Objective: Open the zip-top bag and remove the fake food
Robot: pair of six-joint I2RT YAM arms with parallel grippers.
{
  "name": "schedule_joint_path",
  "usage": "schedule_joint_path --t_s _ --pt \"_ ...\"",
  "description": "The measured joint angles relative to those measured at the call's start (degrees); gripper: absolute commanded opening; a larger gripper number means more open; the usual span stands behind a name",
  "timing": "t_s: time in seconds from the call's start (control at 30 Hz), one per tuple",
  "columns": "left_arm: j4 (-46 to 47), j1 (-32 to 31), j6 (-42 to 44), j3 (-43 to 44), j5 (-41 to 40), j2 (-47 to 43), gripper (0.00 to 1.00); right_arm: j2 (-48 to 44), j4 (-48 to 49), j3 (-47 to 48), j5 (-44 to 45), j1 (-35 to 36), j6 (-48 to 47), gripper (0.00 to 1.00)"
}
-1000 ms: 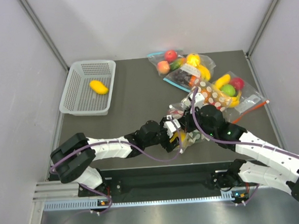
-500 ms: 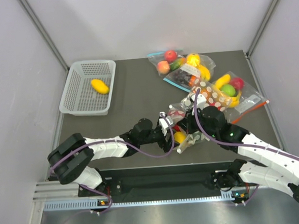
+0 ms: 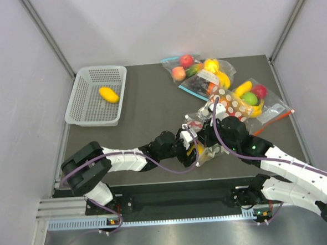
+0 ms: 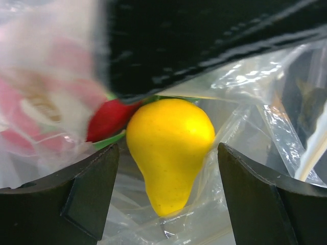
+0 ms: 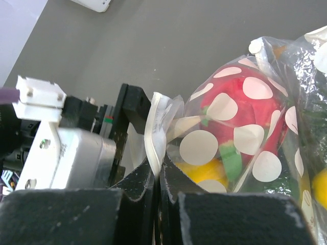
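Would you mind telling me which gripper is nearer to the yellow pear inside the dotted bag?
Left. The left gripper straddles the yellow pear with open fingers; the right gripper is shut on the rim of the zip-top bag, beside it.

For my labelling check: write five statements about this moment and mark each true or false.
1. The right gripper has its jaws shut on the edge of the zip-top bag. True.
2. The left gripper has its jaws clamped on a yellow pear-shaped piece. False: the jaws stand open on either side of it, with a gap on each side.
3. The white basket holds a lone yellow piece. True.
4. The red piece lies out on the bare table. False: it is inside the dotted bag.
5. The other bags of toy fruit lie beside the basket. False: they lie at the far right of the table, the basket at the far left.
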Motion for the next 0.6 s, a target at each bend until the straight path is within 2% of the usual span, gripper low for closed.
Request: schedule_joint_path --t_s 0.27,0.43,0.5,0.53,0.6 --pt "-1.57 -1.25 0.26 0.94 1.75 0.83 0.82 0.17 0.07 -0.02 -0.09 0.24 0.00 0.00" --pt "-3.06 -4.44 0.26 1.33 2.47 1.20 0.82 0.87 -0.31 -0.02 -0.17 0.24 0.00 0.02" --pt "-4.44 -5.01 -0.02 1.01 1.66 0.07 0.83 0.90 -0.96 -0.02 -0.17 0.24 -0.07 0.10" --pt "-5.20 -5.18 -0.02 0.83 1.07 -0.70 0.83 0.90 -1.16 -0.02 0.02 0.31 -0.04 0.23" --pt "-7.13 -5.49 -0.11 0.50 -0.92 -3.04 0.83 0.81 -1.73 -0.02 0.74 0.42 -0.28 0.37"
